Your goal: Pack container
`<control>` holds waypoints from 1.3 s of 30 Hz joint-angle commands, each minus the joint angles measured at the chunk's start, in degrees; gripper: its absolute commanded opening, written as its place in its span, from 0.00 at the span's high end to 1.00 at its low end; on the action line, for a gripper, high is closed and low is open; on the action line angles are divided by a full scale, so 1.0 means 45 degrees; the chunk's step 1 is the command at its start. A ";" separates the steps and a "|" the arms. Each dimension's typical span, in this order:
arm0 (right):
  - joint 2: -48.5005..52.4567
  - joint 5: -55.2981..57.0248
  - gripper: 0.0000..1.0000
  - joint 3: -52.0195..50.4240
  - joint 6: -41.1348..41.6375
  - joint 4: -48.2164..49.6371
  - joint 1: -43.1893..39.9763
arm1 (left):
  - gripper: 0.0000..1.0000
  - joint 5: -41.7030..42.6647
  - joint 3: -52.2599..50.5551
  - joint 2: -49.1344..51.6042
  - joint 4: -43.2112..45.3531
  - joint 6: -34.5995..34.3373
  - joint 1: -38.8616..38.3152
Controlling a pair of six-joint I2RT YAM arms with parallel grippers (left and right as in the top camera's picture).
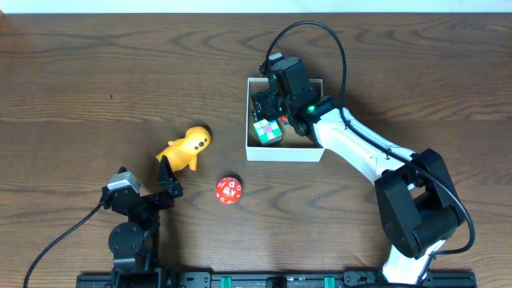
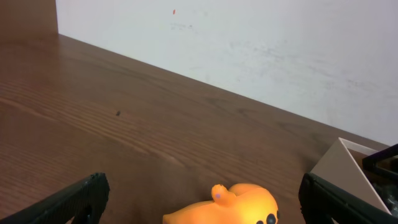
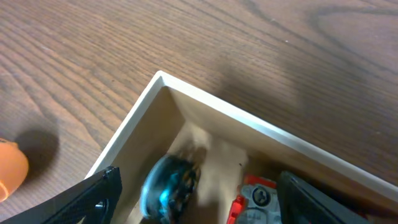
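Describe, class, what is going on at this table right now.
The right gripper hangs open over the container, which holds a puzzle cube and other small toys, one blurred. The left gripper, open, faces the orange toy on the table. The orange toy and a red ball lie outside the container, not yet packed.

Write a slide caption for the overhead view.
Right gripper over the container beside a colored cube; orange toy and red ball outside.

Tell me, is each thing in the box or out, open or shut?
container: open-topped, toys inside.
colourful cube: inside the container.
orange toy: lying on the table, outside.
red round toy: on the table, outside.
left gripper: open, holding nothing, near the orange toy.
right gripper: open, over the container.
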 commanded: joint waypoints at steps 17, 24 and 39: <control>-0.6402 0.3415 0.11 0.0209 0.0024 -0.4201 -0.0597 | 0.02 -0.0107 -0.0272 -0.0087 -0.0471 0.0204 -0.0019; -0.8684 0.3575 0.06 0.0204 0.0607 -0.6970 -0.4017 | 0.02 -0.0107 -0.0272 -0.0087 -0.0471 0.0204 -0.0019; -0.8854 0.3575 0.01 0.0204 0.0563 -0.9675 -0.6960 | 0.02 -0.0107 -0.0272 -0.0087 -0.0471 0.0204 -0.0015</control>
